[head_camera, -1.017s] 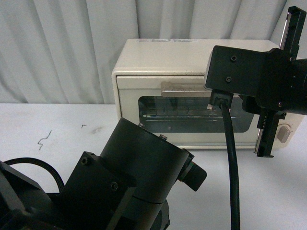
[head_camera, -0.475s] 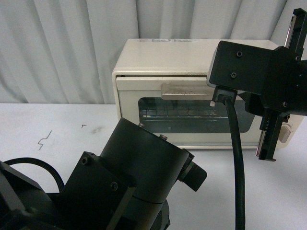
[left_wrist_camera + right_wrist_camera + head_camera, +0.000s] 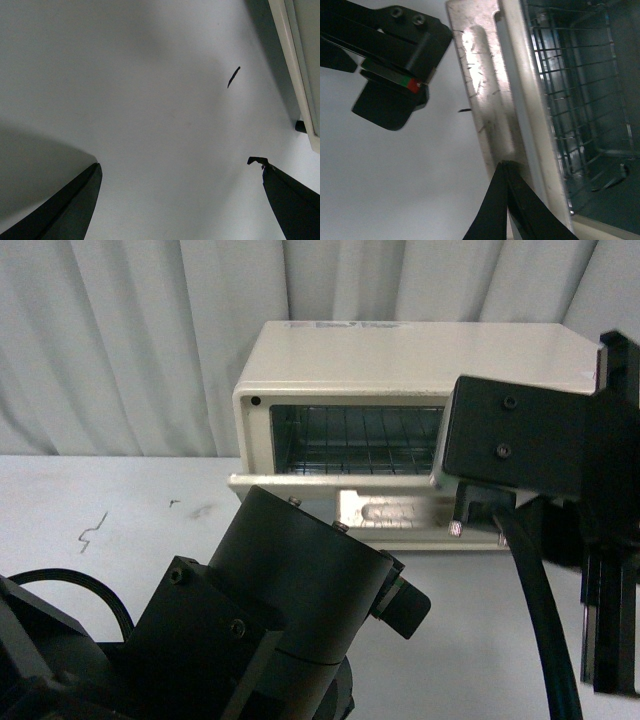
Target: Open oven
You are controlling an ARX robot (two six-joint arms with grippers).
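White table (image 3: 120, 495), cream oven (image 3: 400, 355) standing on it, small dark scuffs (image 3: 93, 530)

The front view looks forward from the robot's body, past the near left arm (image 3: 270, 610), across the worktop (image 3: 100, 500) to the oven (image 3: 400, 360). The left wrist view faces the worktop from close by, catching only the oven's lower edge. The right wrist view sits very near the dropped door (image 3: 485, 90) and wire rack (image 3: 580, 75), both also in the front view.
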